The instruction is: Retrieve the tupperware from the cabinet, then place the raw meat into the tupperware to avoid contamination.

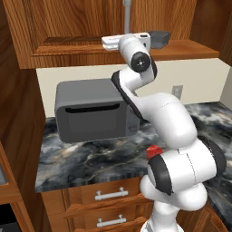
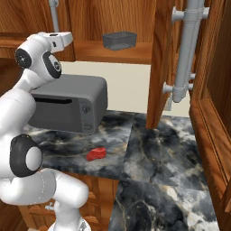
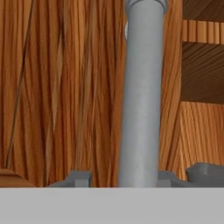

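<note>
Arm [image 1: 158, 113] raised; gripper [image 3: 118, 177] part-closed

A grey microwave [image 1: 93, 110] stood on the dark marbled counter [image 2: 158, 158], back near the cream wall [image 2: 126, 85], its door facing forward. Below the counter edge, wooden drawers [image 1: 106, 199] carried horizontal silver handles [image 1: 111, 195], one above another. A white outlet plate [image 1: 177, 92] sat on the wall right of the microwave. At the right of the right base view, a wooden panel [image 2: 212, 135] rose beside the counter.
</note>
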Available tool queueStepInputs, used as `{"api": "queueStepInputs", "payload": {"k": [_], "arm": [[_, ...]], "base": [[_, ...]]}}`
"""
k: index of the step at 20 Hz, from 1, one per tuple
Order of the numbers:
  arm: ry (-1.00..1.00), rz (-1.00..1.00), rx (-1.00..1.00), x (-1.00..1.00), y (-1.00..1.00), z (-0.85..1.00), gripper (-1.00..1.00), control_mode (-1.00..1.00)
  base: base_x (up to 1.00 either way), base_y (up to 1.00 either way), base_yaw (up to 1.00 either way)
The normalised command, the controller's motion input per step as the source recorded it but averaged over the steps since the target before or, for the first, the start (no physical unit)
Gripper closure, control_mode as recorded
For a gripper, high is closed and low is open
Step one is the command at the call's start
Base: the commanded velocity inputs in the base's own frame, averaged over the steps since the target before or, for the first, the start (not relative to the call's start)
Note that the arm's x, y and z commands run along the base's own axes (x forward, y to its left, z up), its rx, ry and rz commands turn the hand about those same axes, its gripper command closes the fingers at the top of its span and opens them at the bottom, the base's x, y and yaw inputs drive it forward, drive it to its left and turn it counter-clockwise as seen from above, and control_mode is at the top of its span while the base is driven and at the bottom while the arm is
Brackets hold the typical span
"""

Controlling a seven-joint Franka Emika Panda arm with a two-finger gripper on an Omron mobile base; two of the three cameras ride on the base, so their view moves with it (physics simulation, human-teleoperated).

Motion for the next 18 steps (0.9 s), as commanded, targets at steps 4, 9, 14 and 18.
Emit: {"api": "queueStepInputs", "payload": {"k": [4, 9, 14, 18], "arm": [[0.01, 0.0, 0.02, -0.18, 0.15, 0.12, 1.0, -1.0], [0.0, 0.0, 0.02, -0.28, 0.25, 0.15, 1.0, -1.0], [-0.01, -0.01, 0.0, -0.39, 0.62, 0.02, 1.0, -1.0], [0.0, -0.02, -0.01, -0.44, 0.85, 0.0, 1.0, -1.0]], "base": [[0.0, 0.0, 0.0], [0.0, 0.0, 0.0], [0.0, 0.0, 0.0], [0.0, 0.0, 0.0]]}}
